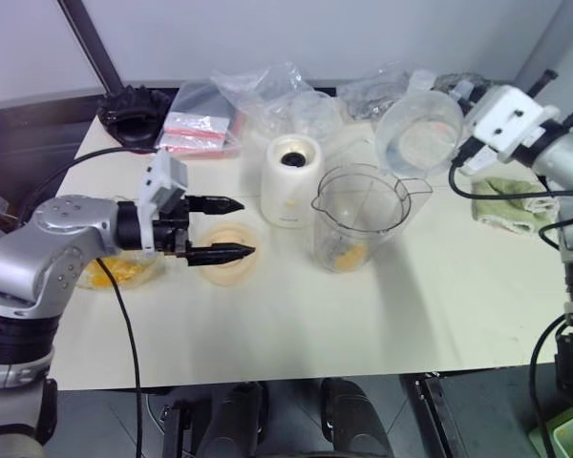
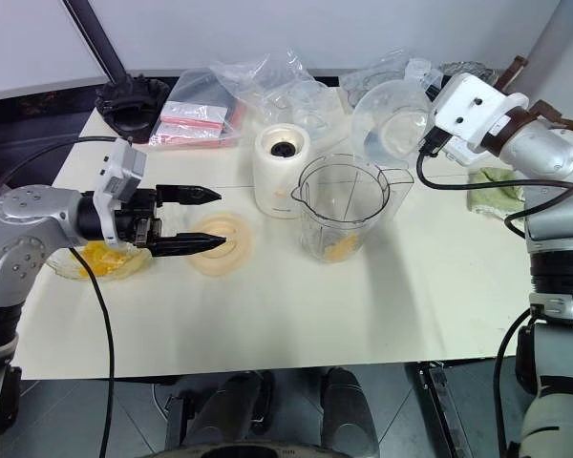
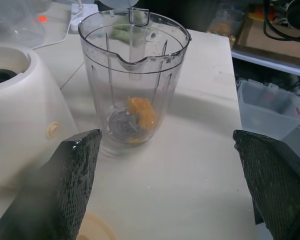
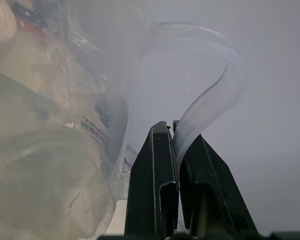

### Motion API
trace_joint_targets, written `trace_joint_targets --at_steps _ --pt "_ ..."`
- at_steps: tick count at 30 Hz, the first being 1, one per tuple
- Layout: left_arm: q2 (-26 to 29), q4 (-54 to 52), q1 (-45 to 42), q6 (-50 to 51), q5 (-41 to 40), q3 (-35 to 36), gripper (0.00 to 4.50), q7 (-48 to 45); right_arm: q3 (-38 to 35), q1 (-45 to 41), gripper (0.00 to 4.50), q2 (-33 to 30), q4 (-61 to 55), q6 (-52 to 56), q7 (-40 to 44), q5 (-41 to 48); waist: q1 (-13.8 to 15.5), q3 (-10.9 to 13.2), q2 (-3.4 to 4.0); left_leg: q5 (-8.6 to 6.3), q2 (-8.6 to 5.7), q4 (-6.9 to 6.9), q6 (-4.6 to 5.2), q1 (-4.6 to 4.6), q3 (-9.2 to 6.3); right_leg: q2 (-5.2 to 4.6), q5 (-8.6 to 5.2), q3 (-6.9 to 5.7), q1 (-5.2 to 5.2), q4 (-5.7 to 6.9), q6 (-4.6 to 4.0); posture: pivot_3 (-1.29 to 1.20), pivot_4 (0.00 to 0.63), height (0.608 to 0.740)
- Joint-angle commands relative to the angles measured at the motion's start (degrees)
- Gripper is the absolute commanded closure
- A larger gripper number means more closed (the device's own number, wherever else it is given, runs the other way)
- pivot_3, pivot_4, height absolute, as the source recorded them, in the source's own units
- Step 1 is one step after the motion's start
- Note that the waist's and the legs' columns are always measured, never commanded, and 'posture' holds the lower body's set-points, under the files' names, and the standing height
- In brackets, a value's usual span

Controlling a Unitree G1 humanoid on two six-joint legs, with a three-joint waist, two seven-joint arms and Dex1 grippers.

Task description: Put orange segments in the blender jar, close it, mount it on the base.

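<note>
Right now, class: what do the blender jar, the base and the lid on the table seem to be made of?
Blender jar: clear, likely plastic; orange shows through.
Base: cream, smooth, seemingly glossy plastic; black socket.
Lid: cream, matte-looking, probably plastic.

So the right claw [image 4: 176, 131] is sitting clamped tight on the thin curved handle [image 4: 210, 102] of a clear jug [image 4: 115, 75], black fingers [image 4: 152, 180] pressing it from both sides. Through the jug's wall some crinkly plastic bags [image 4: 35, 130] are showing, all blurry.
</note>
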Motion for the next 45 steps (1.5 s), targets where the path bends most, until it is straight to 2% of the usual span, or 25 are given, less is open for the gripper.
trace_joint_targets --at_steps 1,27,39,43,45 --pt "-0.10 -1.08 -0.44 -0.93 0.06 0.83 0.11 0.13 -1.29 -2.37 4.45 -0.93 -0.66 -2.71 -2.00 -0.76 -0.01 0.00 0.00 0.01 0.00 0.00 -0.01 0.00 0.00 0.00 0.00 0.00 0.00 0.00 0.00 0.00 0.150 0.740" --pt "-0.75 -0.82 -1.36 -0.66 0.41 0.75 0.11 0.35 0.59 -4.20 4.45 -2.33 2.93 -12.27 -5.33 -7.24 -0.10 0.00 0.00 0.04 0.01 0.05 -0.07 0.03 0.01 0.03 0.03 0.03 0.00 0.09 -0.04 0.00 0.150 0.740" --pt "-0.86 -0.65 -1.55 -0.74 0.39 0.76 0.11 0.26 0.84 -4.49 4.45 -2.42 3.71 -13.52 -6.32 -8.64 -0.13 0.00 0.00 0.05 0.02 0.06 -0.08 0.04 0.01 0.04 0.04 0.03 0.00 0.12 -0.05 0.00 0.150 0.740" --pt "-0.83 -0.55 -1.53 -0.69 0.31 0.90 0.11 0.23 -0.99 -3.91 4.45 -0.56 3.29 -9.37 -4.93 -4.03 -0.15 0.00 0.00 0.05 0.02 0.06 -0.08 0.04 0.02 0.04 0.04 0.04 0.00 0.12 -0.05 0.00 0.150 0.740" --pt "-0.90 -0.53 -1.50 -0.62 0.17 1.02 0.11 0.30 -3.20 -3.47 4.45 1.27 2.05 -2.95 -3.88 1.04 -0.19 0.00 0.00 0.05 0.02 0.07 -0.08 0.05 0.02 0.04 0.05 0.05 0.00 0.13 -0.06 0.00 0.150 0.740"
